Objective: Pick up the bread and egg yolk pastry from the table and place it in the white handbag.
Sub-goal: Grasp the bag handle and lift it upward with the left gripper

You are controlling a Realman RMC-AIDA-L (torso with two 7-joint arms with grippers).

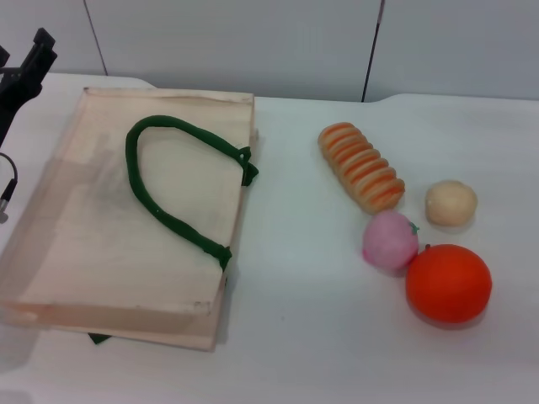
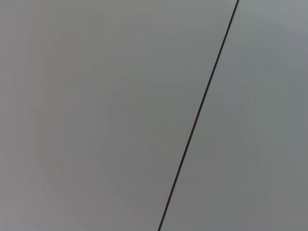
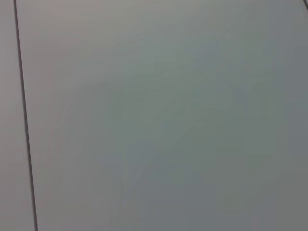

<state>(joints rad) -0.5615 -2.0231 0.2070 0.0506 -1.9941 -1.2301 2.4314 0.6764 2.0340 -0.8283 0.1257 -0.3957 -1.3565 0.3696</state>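
Observation:
The bread [image 1: 362, 166], a ridged loaf with orange and cream stripes, lies on the white table right of centre in the head view. Just to its right sits the egg yolk pastry [image 1: 450, 203], a small pale tan ball. The white handbag [image 1: 101, 244] lies flat on the left half of the table, its dark green handle [image 1: 177, 189] looped on top. My left gripper [image 1: 25, 71] is a dark shape at the far left edge, beyond the bag's far corner and touching nothing. The right gripper is out of view. Both wrist views show only a plain grey panelled wall.
A pink peach-like ball [image 1: 390, 240] and a smooth orange ball [image 1: 448, 283] sit close together in front of the bread and pastry. A bare strip of table [image 1: 295, 252] runs between the bag and the food. A grey panelled wall [image 1: 253, 42] stands behind the table.

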